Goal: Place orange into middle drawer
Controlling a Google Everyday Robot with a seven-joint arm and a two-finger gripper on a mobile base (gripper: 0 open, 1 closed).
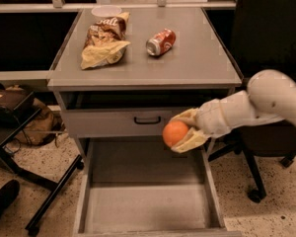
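Observation:
The orange [174, 133] is round and bright, held between the two pale fingers of my gripper [183, 131], which is shut on it. The gripper reaches in from the right on a white arm [266, 100] and holds the orange in the air above the right rear part of the open middle drawer [148, 209]. That drawer is pulled out wide, with low grey walls and a bare flat grey bottom. The orange hangs in front of the closed drawer front with the black handle [147, 120].
On the cabinet top [197, 58] lie a red soda can [160, 42] on its side, a chip bag [104, 46] and a white bowl [106, 11]. A black office chair [266, 48] stands at the right. Black table legs [39, 201] stand at the left.

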